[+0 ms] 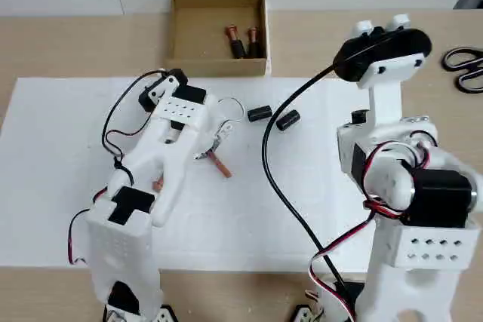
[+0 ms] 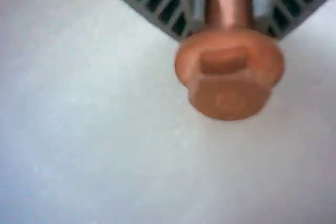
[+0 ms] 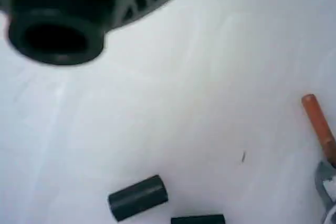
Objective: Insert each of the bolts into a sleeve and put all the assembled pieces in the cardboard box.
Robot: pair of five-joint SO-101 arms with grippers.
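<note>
scissors: on table, far right edge | white sheet: spread over table middle

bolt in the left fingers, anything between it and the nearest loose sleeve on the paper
Nothing visible. Bare white paper lies between the bolt and the nearer loose sleeve; the black cable curves past on the sleeve's far side.

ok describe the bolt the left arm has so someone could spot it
From the cardboard box, come down the white sheet to the left gripper. The bolt is the copper rod pinched in its tip; the two black sleeves nearby lie loose.
</note>
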